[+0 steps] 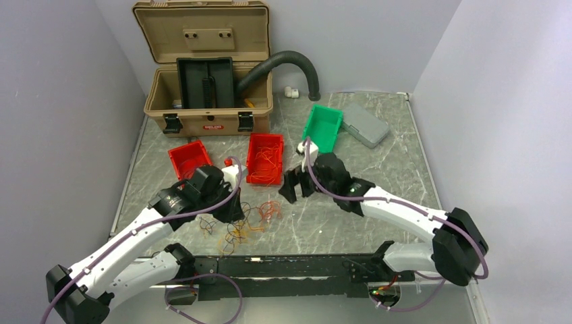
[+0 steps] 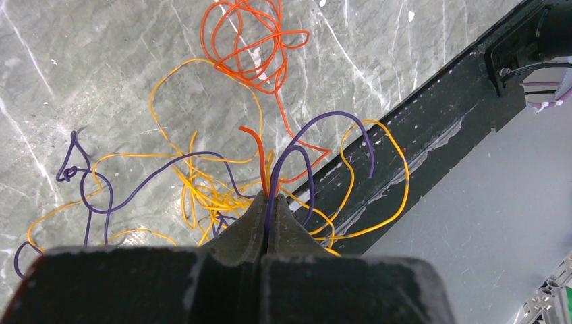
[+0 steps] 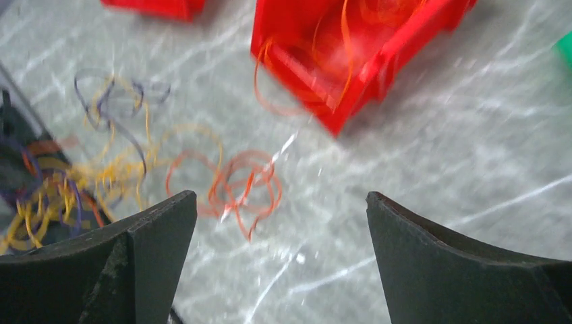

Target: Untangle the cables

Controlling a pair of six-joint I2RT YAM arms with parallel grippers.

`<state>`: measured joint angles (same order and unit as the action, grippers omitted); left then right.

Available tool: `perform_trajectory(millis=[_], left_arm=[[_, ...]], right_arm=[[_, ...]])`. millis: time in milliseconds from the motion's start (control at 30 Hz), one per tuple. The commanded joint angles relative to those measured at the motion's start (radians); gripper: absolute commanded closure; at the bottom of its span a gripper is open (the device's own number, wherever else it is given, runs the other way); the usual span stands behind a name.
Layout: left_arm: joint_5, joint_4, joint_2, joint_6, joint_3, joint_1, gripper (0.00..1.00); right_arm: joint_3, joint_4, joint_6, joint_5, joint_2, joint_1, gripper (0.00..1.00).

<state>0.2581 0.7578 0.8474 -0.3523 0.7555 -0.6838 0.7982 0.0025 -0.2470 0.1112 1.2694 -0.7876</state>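
The left gripper is low over the marble table, on the left side near the front; its two fingers are pressed tight together, and they pinch a dark purple strand and an orange one from the cables. The cables lie in a messy pile on the table just in front of that gripper; yellow, purple and orange wires loop over each other, and a few hang over the black rail at the table's front edge. A small bunch of orange loops sits a little apart, on the right of the pile. Behind the pile are two red bins; the left red bin has some thin wires inside; the right red bin has thin orange wires in it. The right gripper is up over the table near that bin; its fingers are wide apart and hold nothing; its view is blurry. Further right are a green bin and a grey case.
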Motion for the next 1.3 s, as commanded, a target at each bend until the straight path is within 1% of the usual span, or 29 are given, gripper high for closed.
perform_trajectory(millis=[0, 100, 200, 367, 433, 533, 600, 633, 700, 767, 800, 900, 1067, 1167, 1267], left_arm=[[-0.004, 0.007, -0.007, 0.023, 0.06, 0.0, 1.0], [-0.012, 0.017, -0.007, 0.026, 0.075, 0.0, 1.0], [-0.023, 0.023, -0.011, 0.029, 0.085, 0.0, 1.0], [-0.035, 0.041, -0.016, 0.029, 0.094, 0.0, 1.0], [-0.043, 0.044, -0.02, 0.028, 0.097, 0.001, 1.0], [-0.05, 0.047, -0.024, 0.031, 0.103, 0.001, 1.0], [-0.052, 0.053, -0.022, 0.033, 0.112, 0.001, 1.0], [-0.053, 0.056, -0.02, 0.034, 0.116, 0.0, 1.0], [-0.057, 0.059, -0.019, 0.038, 0.124, 0.0, 1.0], [-0.071, 0.065, -0.019, 0.042, 0.13, 0.002, 1.0], [-0.082, 0.067, -0.019, 0.044, 0.132, 0.002, 1.0], [-0.116, 0.07, -0.02, 0.042, 0.138, 0.005, 1.0], [-0.166, 0.064, -0.024, 0.022, 0.143, 0.02, 1.0], [-0.159, 0.051, -0.031, 0.03, 0.144, 0.029, 1.0], [-0.168, 0.059, -0.023, 0.036, 0.153, 0.032, 1.0]], right_arm=[[-0.152, 0.147, -0.029, 0.107, -0.099, -0.027, 0.03], [-0.214, 0.208, -0.014, 0.134, -0.096, -0.058, 0.04], [-0.222, 0.264, -0.009, 0.151, -0.037, -0.082, 0.06], [-0.194, 0.376, 0.001, 0.186, 0.092, -0.116, 0.11], [-0.169, 0.407, 0.005, 0.199, 0.151, -0.127, 0.16], [-0.126, 0.438, 0.015, 0.204, 0.242, -0.148, 0.21], [-0.117, 0.483, 0.012, 0.193, 0.29, -0.156, 0.31], [-0.116, 0.503, 0.008, 0.189, 0.311, -0.158, 0.38], [-0.115, 0.523, -0.007, 0.171, 0.329, -0.162, 0.61], [-0.132, 0.533, -0.023, 0.137, 0.313, -0.162, 0.89], [-0.15, 0.536, -0.033, 0.104, 0.289, -0.162, 0.99], [-0.216, 0.494, -0.061, -0.013, 0.184, -0.16, 1.0], [-0.282, 0.283, -0.104, -0.237, -0.042, -0.157, 1.0], [-0.32, 0.202, -0.117, -0.275, -0.198, -0.151, 1.0], [-0.308, 0.073, -0.157, -0.364, -0.289, -0.143, 1.0]])
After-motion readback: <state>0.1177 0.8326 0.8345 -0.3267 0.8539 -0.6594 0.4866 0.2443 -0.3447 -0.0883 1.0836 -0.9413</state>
